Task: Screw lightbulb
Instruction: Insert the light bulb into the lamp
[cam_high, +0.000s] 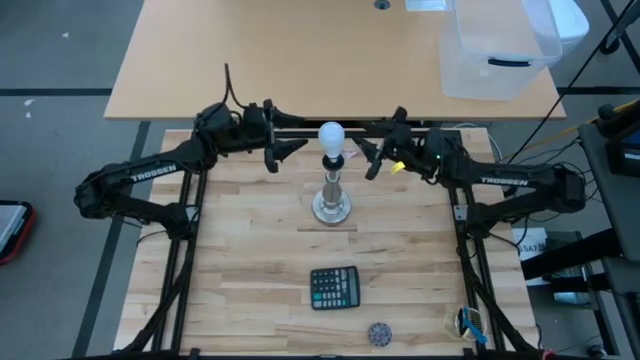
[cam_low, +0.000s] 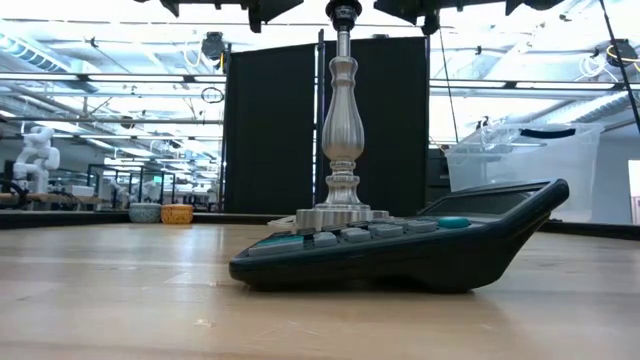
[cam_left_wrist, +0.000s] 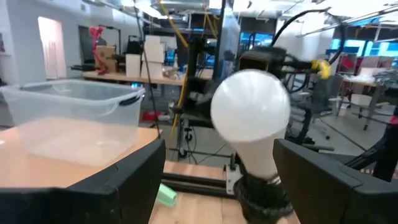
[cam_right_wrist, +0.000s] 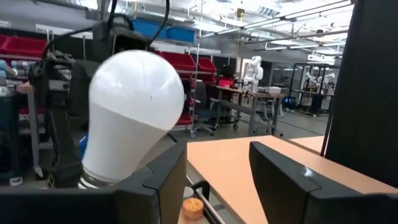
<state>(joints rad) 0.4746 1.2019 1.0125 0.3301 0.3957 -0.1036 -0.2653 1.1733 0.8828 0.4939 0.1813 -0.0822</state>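
The frosted white lightbulb sits upright with its base in the dark socket on top of the silver stand, which rests on its round foot mid-table. My left gripper is open just left of the bulb, pointing level at it. In the left wrist view the lightbulb shows beyond the gap between the fingers. My right gripper is open just right of the bulb. In the right wrist view the lightbulb shows to one side of the gap, past one finger.
A dark calculator lies nearer the front edge and blocks part of the low view, with a small round object close by. A clear plastic bin stands on the far table. A small orange cylinder lies on the wood.
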